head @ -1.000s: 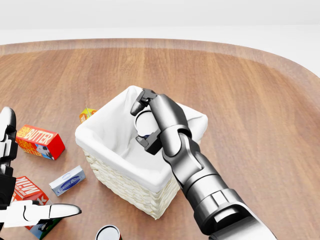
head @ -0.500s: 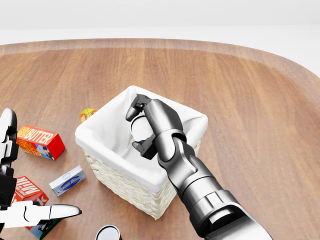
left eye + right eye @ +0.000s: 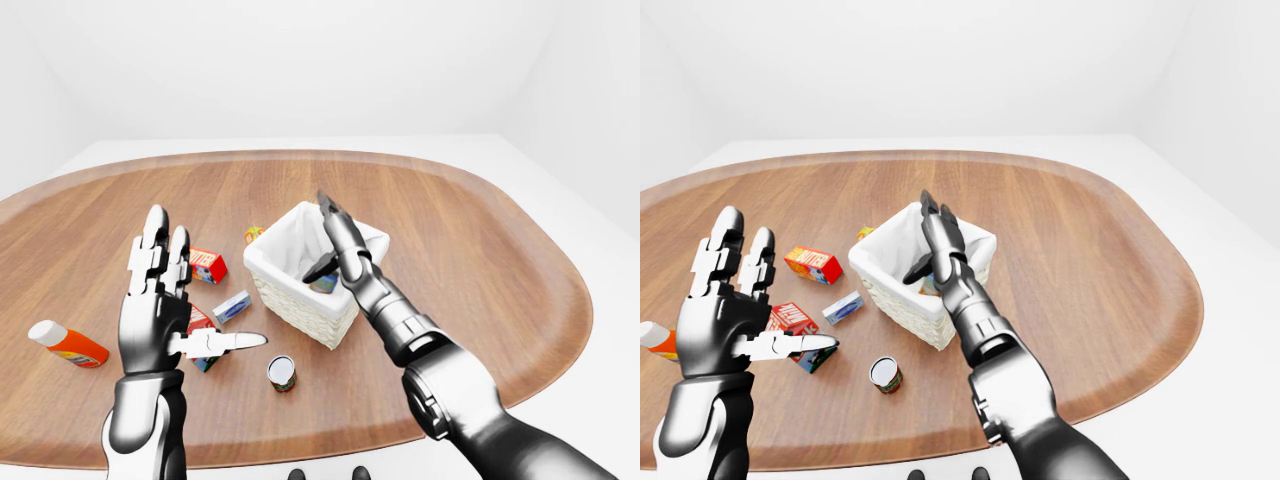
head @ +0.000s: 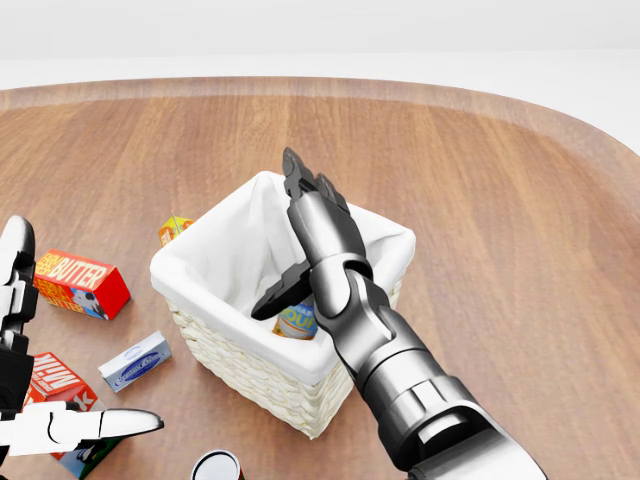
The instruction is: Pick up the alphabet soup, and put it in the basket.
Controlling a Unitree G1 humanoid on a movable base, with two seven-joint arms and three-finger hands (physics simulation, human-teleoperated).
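The right robot hand (image 4: 305, 235) hangs over the basket (image 4: 235, 345) with fingers spread wide and nothing in its grasp; the alphabet soup (image 4: 298, 320) lies inside the basket, just below the thumb. Risk: on withdrawal, the thumb may catch the cloth liner or rim and tip the basket. The left robot hand (image 3: 160, 305) hovers open and empty, well apart.
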